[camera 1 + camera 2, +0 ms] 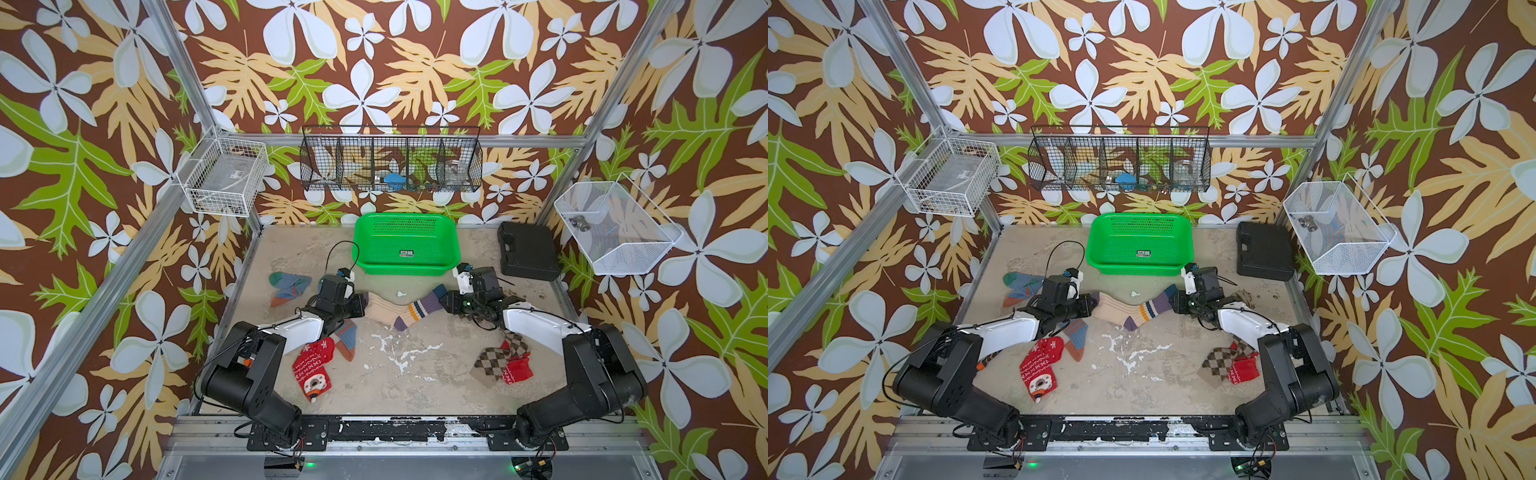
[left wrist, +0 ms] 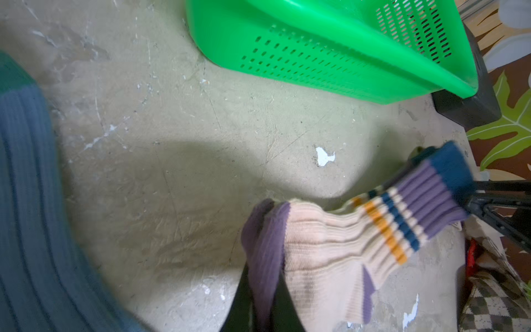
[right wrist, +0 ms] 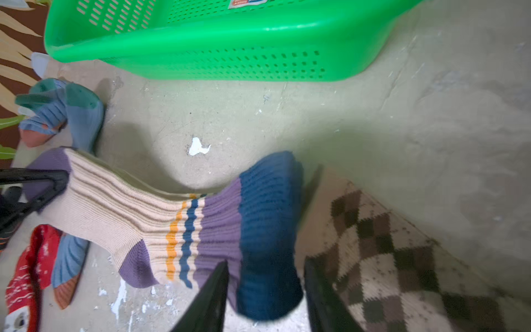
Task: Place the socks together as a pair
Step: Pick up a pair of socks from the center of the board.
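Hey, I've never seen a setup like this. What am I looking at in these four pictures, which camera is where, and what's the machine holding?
These are two robot arms fixed at the front edge of a table, each ending in a two-fingered gripper. Two pictures come from a camera pair overhead; the other two from small cameras on the arms' wrists, looking along the fingers. On the table lie blue-grey socks, red snowflake socks and a brown argyle sock, with a green basket and a black case at the back. In the middle, the left gripper is clamped on the purple toe end of the cream striped socks, seemingly two laid together. The right gripper has its fingers either side of their navy cuff; whether it is squeezing I cannot tell.
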You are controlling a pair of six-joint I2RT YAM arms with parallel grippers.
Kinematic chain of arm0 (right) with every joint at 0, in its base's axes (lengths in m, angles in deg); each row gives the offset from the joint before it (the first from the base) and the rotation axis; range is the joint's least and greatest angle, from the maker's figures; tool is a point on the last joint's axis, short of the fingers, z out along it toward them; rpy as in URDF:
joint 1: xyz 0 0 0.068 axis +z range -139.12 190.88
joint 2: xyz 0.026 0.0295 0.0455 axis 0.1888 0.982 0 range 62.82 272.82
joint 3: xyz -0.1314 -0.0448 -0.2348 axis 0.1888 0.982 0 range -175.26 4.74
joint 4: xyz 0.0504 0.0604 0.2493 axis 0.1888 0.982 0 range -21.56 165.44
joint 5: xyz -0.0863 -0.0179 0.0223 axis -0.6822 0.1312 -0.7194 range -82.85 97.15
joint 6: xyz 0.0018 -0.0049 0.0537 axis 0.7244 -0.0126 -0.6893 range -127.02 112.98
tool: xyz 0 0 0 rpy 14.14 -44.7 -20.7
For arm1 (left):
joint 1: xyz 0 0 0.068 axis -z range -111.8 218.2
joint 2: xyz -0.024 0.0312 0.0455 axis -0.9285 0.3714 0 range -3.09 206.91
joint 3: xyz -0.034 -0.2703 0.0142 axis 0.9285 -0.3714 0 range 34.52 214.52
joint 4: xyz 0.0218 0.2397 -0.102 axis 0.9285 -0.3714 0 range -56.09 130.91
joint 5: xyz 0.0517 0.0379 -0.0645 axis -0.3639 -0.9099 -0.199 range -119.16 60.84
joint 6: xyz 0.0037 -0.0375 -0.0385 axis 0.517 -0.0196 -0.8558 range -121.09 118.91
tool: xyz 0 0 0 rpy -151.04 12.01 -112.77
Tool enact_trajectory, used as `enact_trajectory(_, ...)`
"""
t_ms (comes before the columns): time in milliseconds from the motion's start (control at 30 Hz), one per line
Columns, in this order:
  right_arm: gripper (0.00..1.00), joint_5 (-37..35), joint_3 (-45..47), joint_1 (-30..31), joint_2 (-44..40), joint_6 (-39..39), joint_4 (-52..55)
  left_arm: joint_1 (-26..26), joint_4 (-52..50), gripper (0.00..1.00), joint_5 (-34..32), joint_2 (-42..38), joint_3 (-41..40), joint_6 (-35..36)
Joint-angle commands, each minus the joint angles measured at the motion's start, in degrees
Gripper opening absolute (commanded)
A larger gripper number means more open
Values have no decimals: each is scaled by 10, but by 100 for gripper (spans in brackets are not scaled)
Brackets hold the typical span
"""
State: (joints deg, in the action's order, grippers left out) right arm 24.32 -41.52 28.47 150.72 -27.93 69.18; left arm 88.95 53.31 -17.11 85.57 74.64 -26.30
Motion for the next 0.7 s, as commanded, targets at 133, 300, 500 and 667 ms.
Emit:
enact_trajectory(133,57,-19,4,2,2,15,38,-12,-59,0,-85,-13,2,31)
enact_trajectory(300,58,12,-11,7,8,11,22,-30,-62,0,-100,-30,-13,33)
enact_trajectory(500,58,16,-52,48,60,11,8,-36,-58,0,-98,-35,-15,33)
enact_trajectory(667,58,0,-72,71,112,0,-8,-36,-58,0,-99,-32,-19,37)
